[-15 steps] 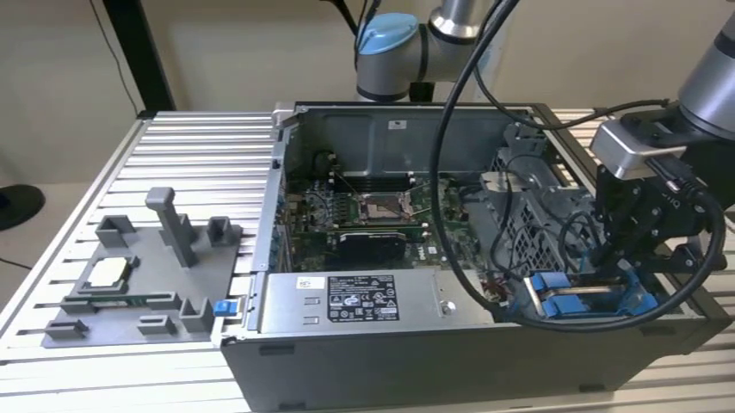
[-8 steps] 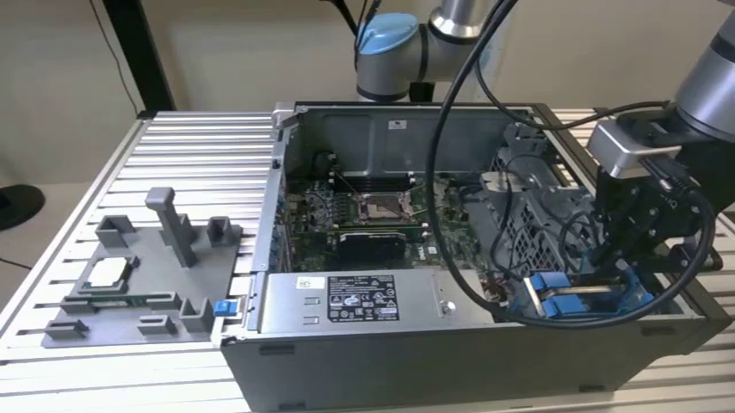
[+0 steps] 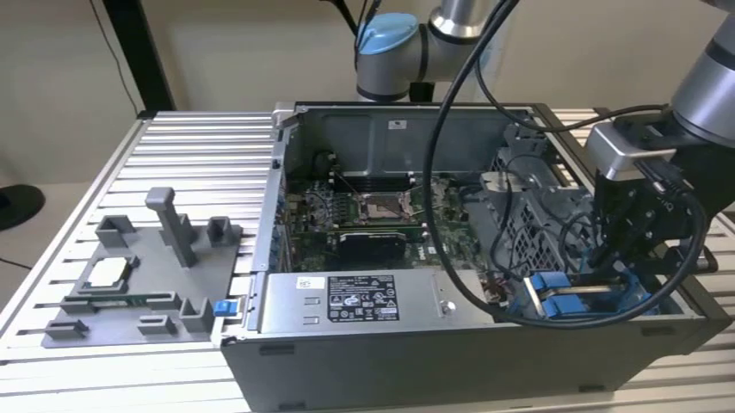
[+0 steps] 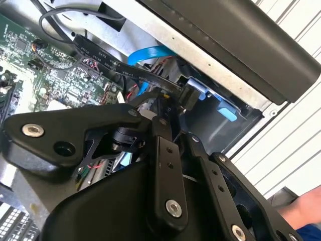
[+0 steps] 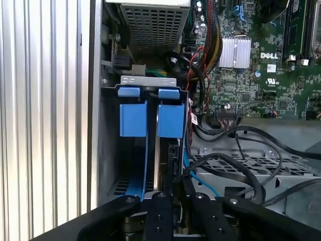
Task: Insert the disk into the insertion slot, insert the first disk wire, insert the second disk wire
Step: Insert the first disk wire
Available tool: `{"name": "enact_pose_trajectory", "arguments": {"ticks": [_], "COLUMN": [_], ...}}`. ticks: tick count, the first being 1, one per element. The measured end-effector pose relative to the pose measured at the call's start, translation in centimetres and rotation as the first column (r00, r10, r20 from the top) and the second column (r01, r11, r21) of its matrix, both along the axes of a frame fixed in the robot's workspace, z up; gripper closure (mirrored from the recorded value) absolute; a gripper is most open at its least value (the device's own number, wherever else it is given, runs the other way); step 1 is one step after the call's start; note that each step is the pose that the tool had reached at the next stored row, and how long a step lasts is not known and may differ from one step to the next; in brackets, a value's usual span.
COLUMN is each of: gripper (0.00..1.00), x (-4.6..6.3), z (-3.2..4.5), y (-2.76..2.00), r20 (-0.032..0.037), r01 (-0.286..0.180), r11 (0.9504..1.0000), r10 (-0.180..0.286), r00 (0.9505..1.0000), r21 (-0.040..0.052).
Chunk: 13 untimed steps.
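Fingers [image 4: 163, 103] closed on the plug of a black wire [image 4: 108, 63] hover at the slot [image 5: 108, 150], where the disk [image 5: 170, 120] sits on edge just ahead, long axis running straight away from the fingertips.

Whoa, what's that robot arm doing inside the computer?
The arm's gripper is reaching down into the open computer case, right over the insertion slot at the exterior view's right. The disk, in its blue carrier, already stands in that slot. In the second wrist view a black flat wire runs to just ahead of the gripper. I can't tell whether the gripper is holding it.
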State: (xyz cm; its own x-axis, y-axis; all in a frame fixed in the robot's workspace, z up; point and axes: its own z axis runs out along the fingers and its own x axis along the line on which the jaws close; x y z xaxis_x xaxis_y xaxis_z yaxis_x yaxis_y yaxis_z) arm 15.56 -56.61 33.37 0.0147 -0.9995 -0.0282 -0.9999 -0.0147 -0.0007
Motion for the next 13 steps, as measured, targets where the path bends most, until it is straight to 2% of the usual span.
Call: {"name": "enact_pose_trajectory", "arguments": {"ticks": [4, 9, 13], "gripper": [1.0, 1.0, 1.0], "x": [0.0, 0.0, 0.0], "z": [-0.03, -0.71, -0.77], "y": [0.01, 0.0, 0.01], "r20": [0.0, 0.0001, 0.0], "r01": [0.0, 0.0, 0.0], "r11": [1.0, 1.0, 1.0], "r10": [0.0, 0.0, 0.0], "r00": [1.0, 1.0, 1.0], "r21": [0.0, -0.0004, 0.0]}}
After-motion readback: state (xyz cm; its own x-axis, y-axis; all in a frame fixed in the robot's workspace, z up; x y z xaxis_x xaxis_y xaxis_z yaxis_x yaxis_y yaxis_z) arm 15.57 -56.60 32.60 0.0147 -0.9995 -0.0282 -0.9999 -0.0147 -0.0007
